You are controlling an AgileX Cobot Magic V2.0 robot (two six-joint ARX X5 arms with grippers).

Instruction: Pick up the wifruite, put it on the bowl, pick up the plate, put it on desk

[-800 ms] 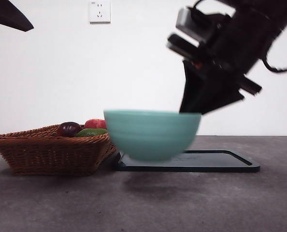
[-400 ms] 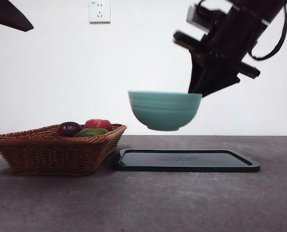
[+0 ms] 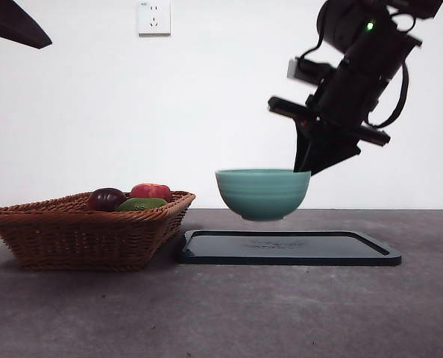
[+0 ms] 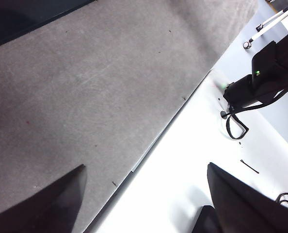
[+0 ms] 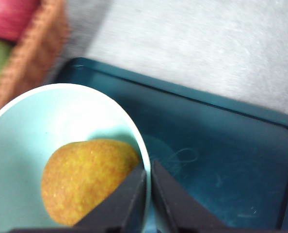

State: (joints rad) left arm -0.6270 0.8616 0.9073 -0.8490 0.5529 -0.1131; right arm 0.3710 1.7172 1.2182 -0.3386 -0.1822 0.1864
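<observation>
Lower now, ribbed teal bowl [image 3: 262, 193] with dull orange-brown wifruite [image 5: 88, 180]

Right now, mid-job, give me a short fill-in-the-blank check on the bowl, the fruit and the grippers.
1. The right gripper is shut on the rim of the teal ____.
2. The bowl hangs above the dark ____, not touching it.
3. Inside the bowl lies the orange-brown ____.
4. The wicker basket stands on the ____.

Missing words: bowl; tray; wifruite; desk
</observation>
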